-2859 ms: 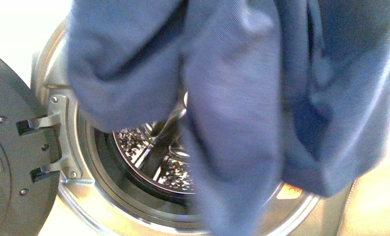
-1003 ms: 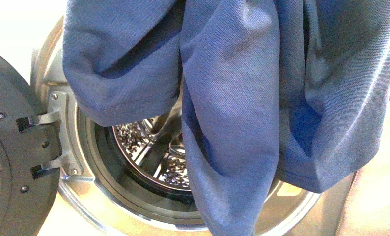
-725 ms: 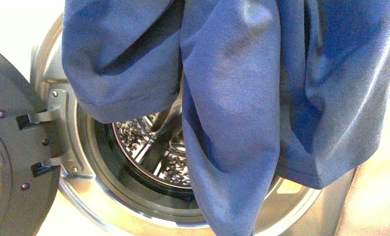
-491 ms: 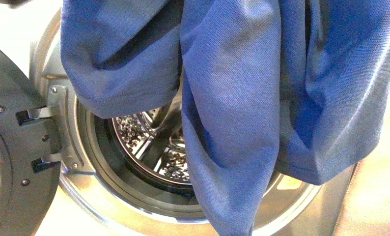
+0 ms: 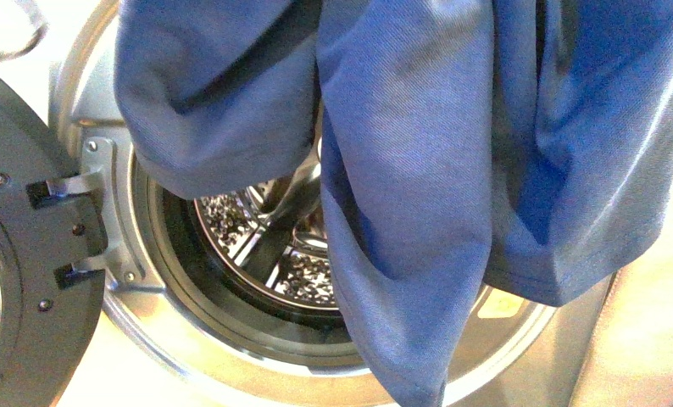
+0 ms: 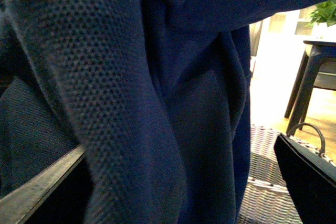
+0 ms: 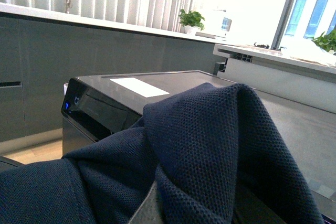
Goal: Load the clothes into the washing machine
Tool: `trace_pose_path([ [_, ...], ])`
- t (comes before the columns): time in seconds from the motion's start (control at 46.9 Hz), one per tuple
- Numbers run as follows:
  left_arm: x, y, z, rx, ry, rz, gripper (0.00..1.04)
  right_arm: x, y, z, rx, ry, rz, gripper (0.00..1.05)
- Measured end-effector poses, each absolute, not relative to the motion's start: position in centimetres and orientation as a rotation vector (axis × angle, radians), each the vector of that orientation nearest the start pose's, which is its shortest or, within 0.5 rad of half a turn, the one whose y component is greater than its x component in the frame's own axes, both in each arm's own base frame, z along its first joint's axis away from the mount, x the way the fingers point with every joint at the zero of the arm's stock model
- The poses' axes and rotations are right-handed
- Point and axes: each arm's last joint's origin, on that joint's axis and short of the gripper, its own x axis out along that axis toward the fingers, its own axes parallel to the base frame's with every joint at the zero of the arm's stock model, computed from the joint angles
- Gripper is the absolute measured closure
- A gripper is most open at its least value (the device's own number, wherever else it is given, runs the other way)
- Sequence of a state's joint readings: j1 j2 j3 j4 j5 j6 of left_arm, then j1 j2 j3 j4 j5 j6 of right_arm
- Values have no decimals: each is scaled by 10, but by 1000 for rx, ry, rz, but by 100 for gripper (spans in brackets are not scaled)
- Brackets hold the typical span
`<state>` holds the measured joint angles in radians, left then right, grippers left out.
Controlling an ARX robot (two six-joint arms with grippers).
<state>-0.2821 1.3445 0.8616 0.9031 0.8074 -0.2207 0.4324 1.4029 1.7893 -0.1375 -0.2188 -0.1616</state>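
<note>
The clothes (image 5: 418, 170), a blue-navy knit garment, hang in thick folds from above the picture and cover the upper and right part of the washing machine's (image 5: 104, 93) round mouth. Its steel drum (image 5: 257, 246) shows below the left fold, and the dark grey door (image 5: 19, 271) stands open at the left. Neither gripper shows in the front view. In the right wrist view my right gripper (image 7: 157, 203) is shut on the bunched clothes (image 7: 210, 140), with its fingers buried in fabric. My left gripper (image 6: 178, 182) is open, with the clothes (image 6: 157, 103) hanging between its dark fingers (image 6: 310, 177).
A yellow sticker (image 5: 498, 305) sits on the machine's front at the lower right. The left wrist view shows a wicker basket (image 6: 268, 182) on the floor and a dark table leg (image 6: 302, 87). A dark glossy appliance top (image 7: 131, 90) lies behind the bunched fabric.
The hanging clothes have swung slightly to the right, and the lowest tip now sits a little further right. They still cover the mouth, and the door has not moved.
</note>
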Motion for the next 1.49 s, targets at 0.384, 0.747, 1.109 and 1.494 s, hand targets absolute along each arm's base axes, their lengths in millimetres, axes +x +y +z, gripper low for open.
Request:
trace_pose_path([
  [0.384,289,-147,333,-59,-247,-970,7,245,120,535,-128,-303,624,96],
  [0.747,265,-187,348,-107,-375,-1112,7,246,120,535,-128,-303,623,96],
  [1.109,273,-222,354,-114,-339,-974,7,246,120,535,-128,-303,622,96],
  [1.494,289,-230,361,-208,-280,-738,7,246,120,535,-127,-304,619,85],
])
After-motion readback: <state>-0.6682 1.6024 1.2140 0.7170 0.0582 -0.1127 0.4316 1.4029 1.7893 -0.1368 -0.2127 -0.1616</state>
